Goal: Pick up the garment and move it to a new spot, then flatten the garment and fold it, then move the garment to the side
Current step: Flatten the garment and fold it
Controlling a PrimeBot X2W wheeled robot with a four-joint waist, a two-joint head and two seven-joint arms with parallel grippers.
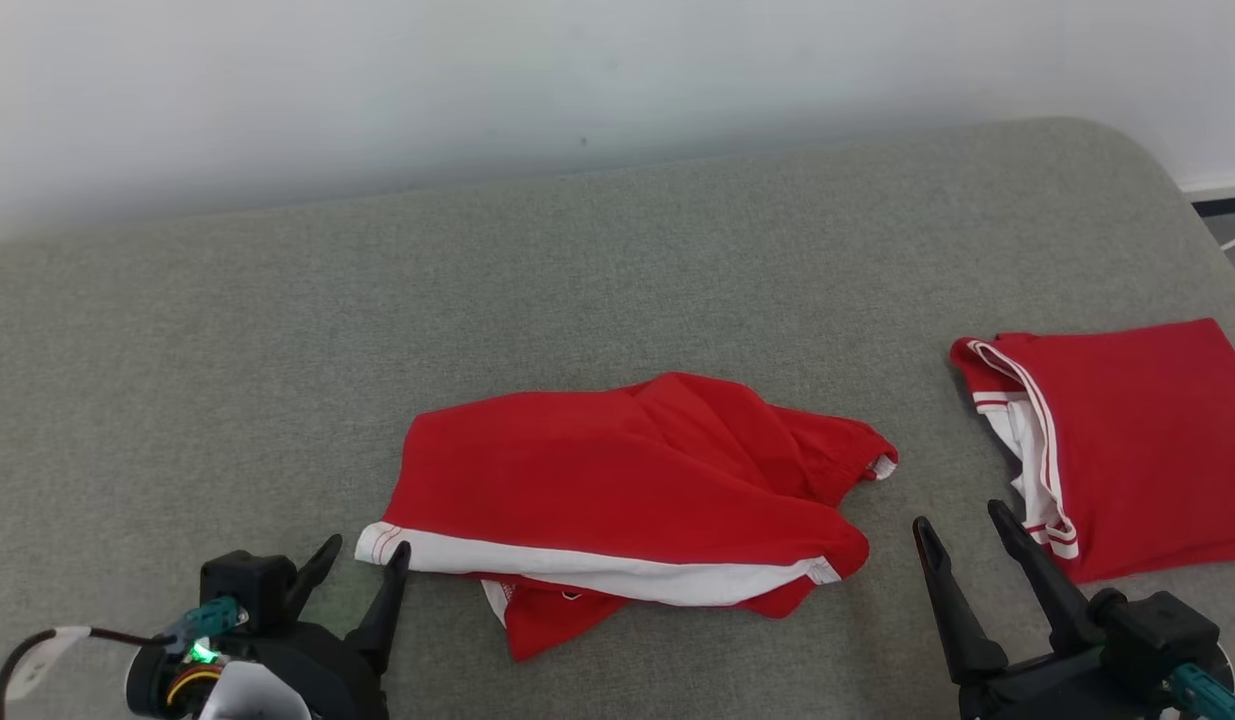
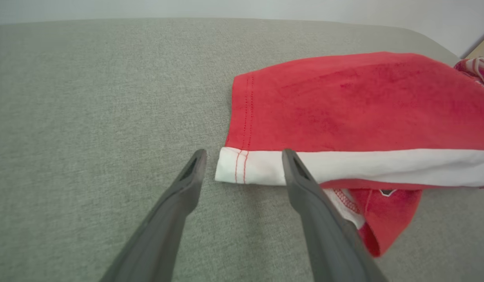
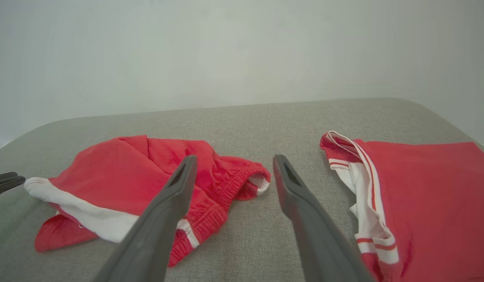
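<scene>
A crumpled red garment (image 1: 617, 480) with a white band along its near edge lies in the middle of the grey surface, also seen in the left wrist view (image 2: 343, 117) and the right wrist view (image 3: 120, 184). My left gripper (image 1: 367, 560) stands open at the garment's near-left white corner (image 2: 234, 166), which lies between its fingertips (image 2: 196, 162) without being gripped. Open and empty, my right gripper (image 1: 962, 525) hovers above the bare surface in the gap to the right of the garment.
A second red garment (image 1: 1127, 440) with white trim lies folded at the right, close to the surface's right edge (image 1: 1202, 230). A pale wall (image 1: 477, 80) rises behind the grey surface (image 1: 277, 330). Bare cloth stretches to the left and far side.
</scene>
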